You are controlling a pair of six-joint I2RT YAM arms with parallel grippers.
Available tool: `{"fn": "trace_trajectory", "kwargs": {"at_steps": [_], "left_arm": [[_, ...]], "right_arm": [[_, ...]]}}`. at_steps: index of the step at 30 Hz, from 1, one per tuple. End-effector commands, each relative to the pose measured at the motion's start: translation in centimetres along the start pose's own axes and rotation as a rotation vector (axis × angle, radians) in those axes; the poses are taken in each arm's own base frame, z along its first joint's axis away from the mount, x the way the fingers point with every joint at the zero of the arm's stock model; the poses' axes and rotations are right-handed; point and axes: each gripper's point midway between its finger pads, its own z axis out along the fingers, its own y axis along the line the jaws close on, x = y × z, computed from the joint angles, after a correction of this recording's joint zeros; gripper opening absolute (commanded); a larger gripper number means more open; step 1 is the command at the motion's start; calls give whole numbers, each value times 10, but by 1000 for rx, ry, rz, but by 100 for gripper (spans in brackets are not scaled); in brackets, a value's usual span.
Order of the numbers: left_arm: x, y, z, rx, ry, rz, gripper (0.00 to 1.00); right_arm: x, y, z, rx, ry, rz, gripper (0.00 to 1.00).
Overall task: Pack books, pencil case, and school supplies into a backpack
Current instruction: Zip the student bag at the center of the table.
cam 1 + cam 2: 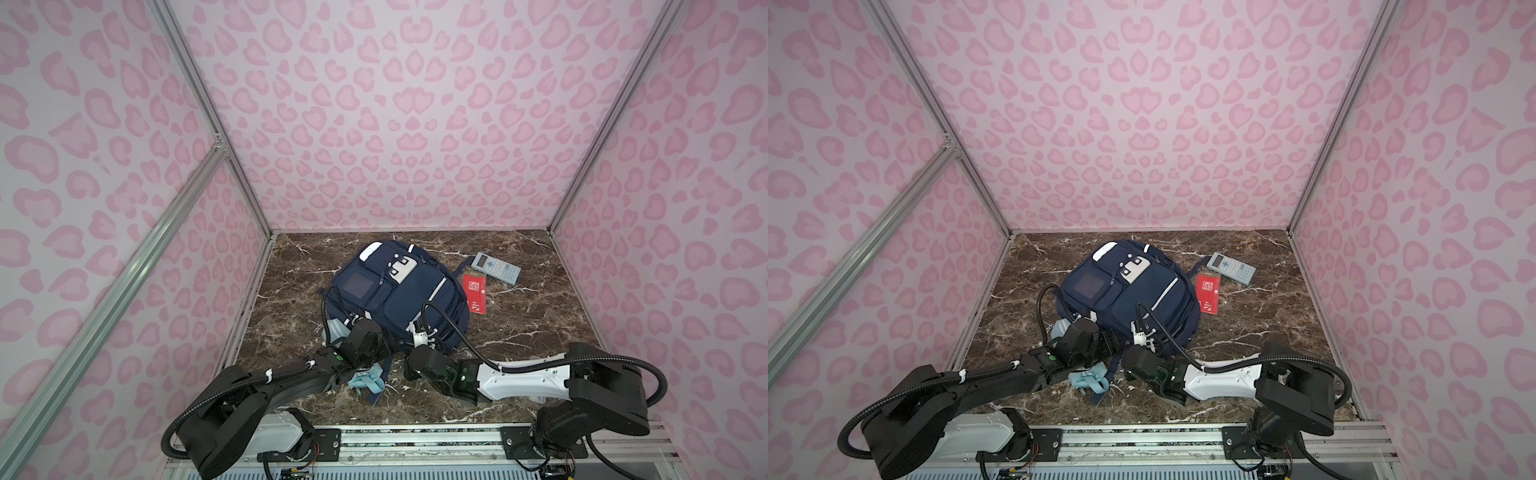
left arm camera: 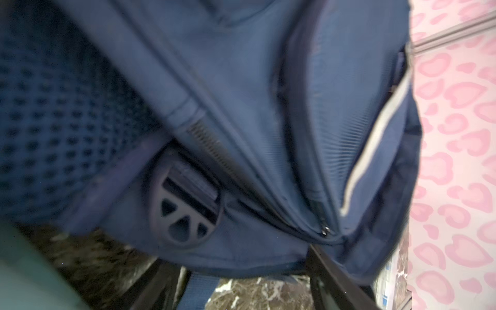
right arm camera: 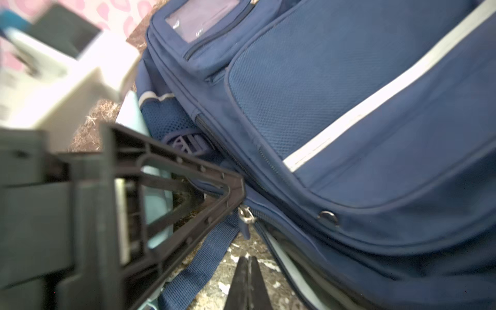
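Closest to the lens, aluminium rail (image 1: 415,441) carrying both arm bases. Just past it, on the brown marble table (image 1: 523,332), pencil case (image 1: 368,381): light-aqua fabric bunched under the left arm, beside a loose navy strap (image 1: 372,398). Next, right gripper (image 3: 248,265), fingertips pressed flat together with nothing between, aimed at the near edge of the backpack (image 3: 402,161), close to a metal zipper pull (image 3: 245,216). Alongside, left gripper (image 2: 236,257), fingers (image 2: 330,271) spread wide, backpack's near seam and a strap crossing the gap; contact with the cloth impossible to judge. Another aqua patch (image 1: 334,328) showing beyond the left wrist, against the backpack's side. Beyond both, main body of the backpack: navy, lying front-up mid-table, white-patched top toward the far wall, pale reflective stripe (image 3: 375,99) slanting across the front pocket. Just right of it, well clear of either arm, flat red pack (image 1: 474,293) on bare marble. Farther back, almost touching that pack's far corner, pale grey-blue calculator (image 1: 498,268), screen end nearest the backpack. Behind everything, pink heart-print wall (image 1: 395,124).
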Motion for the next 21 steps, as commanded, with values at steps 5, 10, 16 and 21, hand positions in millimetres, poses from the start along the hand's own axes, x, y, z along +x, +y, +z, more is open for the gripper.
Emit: {"fn": "trace_trajectory", "kwargs": {"at_steps": [5,10,16,21], "left_arm": [[-31,-26,12,-9,-88,1,43],[-24,-44,23,46,-13,2,2],[-21,-61,4,108,-10,5,2],[-12,-75,-7,181,30,-3,2]], "right_arm": [[0,1,-4,-23,-52,-4,3],[4,8,0,-41,-64,-59,34],[-16,4,-1,-21,-91,-45,47],[-23,3,9,34,-95,-64,46]]}}
